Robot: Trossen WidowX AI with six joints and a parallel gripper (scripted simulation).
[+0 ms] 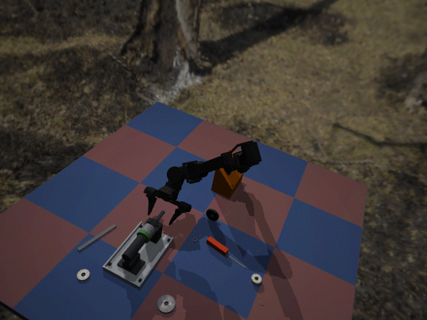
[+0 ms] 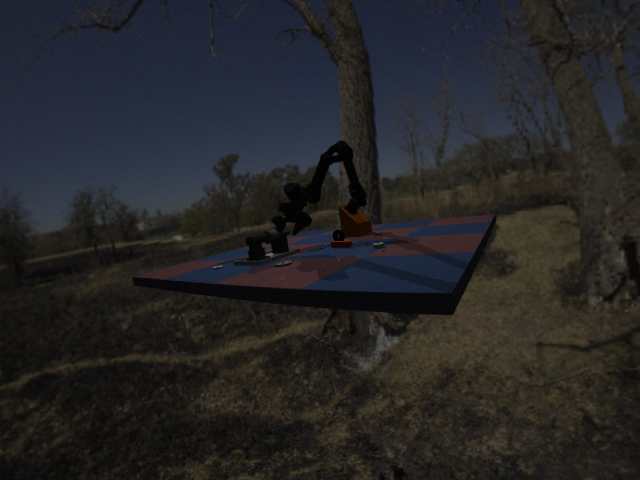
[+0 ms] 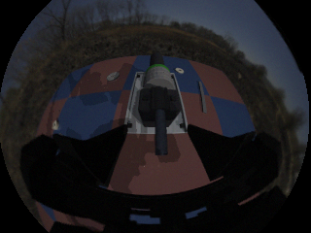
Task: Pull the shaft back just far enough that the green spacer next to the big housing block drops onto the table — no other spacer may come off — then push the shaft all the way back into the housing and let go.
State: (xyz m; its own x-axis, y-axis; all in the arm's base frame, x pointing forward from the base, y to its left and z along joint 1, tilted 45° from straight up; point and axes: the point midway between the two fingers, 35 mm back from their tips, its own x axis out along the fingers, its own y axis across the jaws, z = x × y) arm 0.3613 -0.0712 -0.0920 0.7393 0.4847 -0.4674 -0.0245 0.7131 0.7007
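The dark shaft [image 1: 160,215] [image 3: 161,141] sticks out of the near black support block [image 1: 157,231] [image 3: 146,104]. The green spacer [image 1: 145,235] [image 3: 157,66] sits in line between pale grey spacers [image 1: 148,228] [image 3: 158,77] and the long dark housing cylinder [image 1: 133,247] [image 3: 156,58]. All stand on a light baseplate [image 1: 115,257] [image 3: 183,104]. My gripper [image 1: 159,219] [image 2: 287,230] [image 3: 157,127] is open and empty. Its fingers are spread to either side of the shaft's free end, above it in the top view, without visible contact.
A grey flat bar [image 1: 97,237] [image 3: 202,97] lies beside the baseplate. Loose washers [image 1: 80,277] [image 1: 160,304] [image 1: 253,281] lie around. A red-handled screwdriver [image 1: 217,245], a black wheel [image 1: 209,215] and an orange wedge block [image 1: 220,186] [image 2: 353,224] are on the other side.
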